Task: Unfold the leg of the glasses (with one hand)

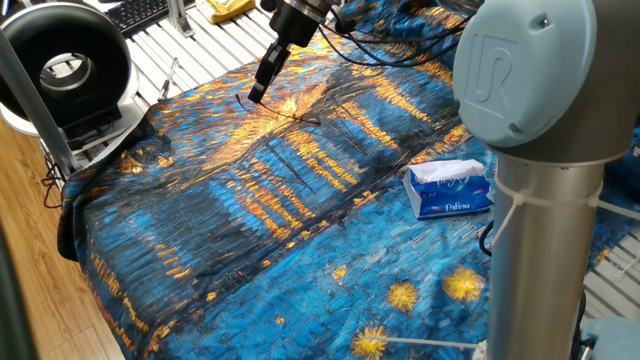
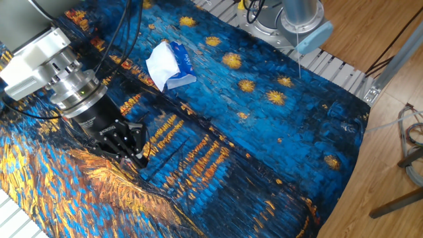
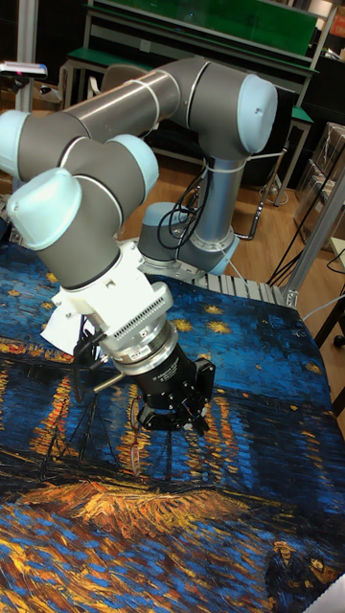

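Observation:
The glasses (image 1: 304, 117) hang from my gripper as a thin dark reddish wire shape above the orange part of the painted cloth at the far side of the table. Their leg (image 1: 273, 107) runs as a straight wire from the frame leftward to my gripper (image 1: 254, 97). The gripper points down at the cloth with its fingers drawn together on the leg's end. In the other fixed view the gripper (image 2: 139, 158) stands low over the cloth and hides the glasses. The tall fixed view shows the gripper (image 3: 171, 424) from behind, fingertips visible.
A blue tissue pack (image 1: 449, 190) lies on the cloth to the right, also the tissue pack (image 2: 169, 63) behind the arm. The robot's grey column (image 1: 540, 230) fills the right foreground. A black ring-shaped device (image 1: 68, 66) stands off the table's left corner. Cables trail from the wrist.

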Tool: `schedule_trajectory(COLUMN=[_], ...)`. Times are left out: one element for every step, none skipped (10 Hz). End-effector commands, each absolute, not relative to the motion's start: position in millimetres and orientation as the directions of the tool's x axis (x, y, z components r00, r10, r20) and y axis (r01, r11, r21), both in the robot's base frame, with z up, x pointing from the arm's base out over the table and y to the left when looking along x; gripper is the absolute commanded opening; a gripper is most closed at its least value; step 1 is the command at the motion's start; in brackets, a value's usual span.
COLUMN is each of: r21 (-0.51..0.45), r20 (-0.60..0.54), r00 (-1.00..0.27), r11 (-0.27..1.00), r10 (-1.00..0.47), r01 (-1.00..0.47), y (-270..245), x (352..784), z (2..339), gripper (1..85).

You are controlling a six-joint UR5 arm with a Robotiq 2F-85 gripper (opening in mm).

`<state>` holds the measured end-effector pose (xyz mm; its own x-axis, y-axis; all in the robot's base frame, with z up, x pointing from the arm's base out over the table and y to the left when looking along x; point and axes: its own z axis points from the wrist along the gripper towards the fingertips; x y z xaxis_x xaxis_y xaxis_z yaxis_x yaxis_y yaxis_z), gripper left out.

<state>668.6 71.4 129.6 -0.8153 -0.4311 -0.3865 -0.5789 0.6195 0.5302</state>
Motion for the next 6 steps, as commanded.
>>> schedule_trajectory(r21=[0.527,0.525,0.527,0.526,0.526,0.523], r20=[-0.443,-0.45,-0.46,-0.469,-0.475,-0.481], r00=[-0.79,-0.785,-0.781,-0.775,-0.771,-0.767], r11=[0.59,0.585,0.578,0.571,0.566,0.563], r10=[-0.424,-0.425,-0.422,-0.423,-0.423,-0.426], r01=[-0.612,-0.618,-0.623,-0.63,-0.635,-0.64], y=[71.7,71.6,72.3,72.1,71.8,70.5], x=[673.9,674.4,675.0,675.1,674.8,674.2], z=[130.7,130.3,130.4,129.3,128.1,126.3], gripper=[1.0,1.0,1.0,1.0,1.0,1.0])
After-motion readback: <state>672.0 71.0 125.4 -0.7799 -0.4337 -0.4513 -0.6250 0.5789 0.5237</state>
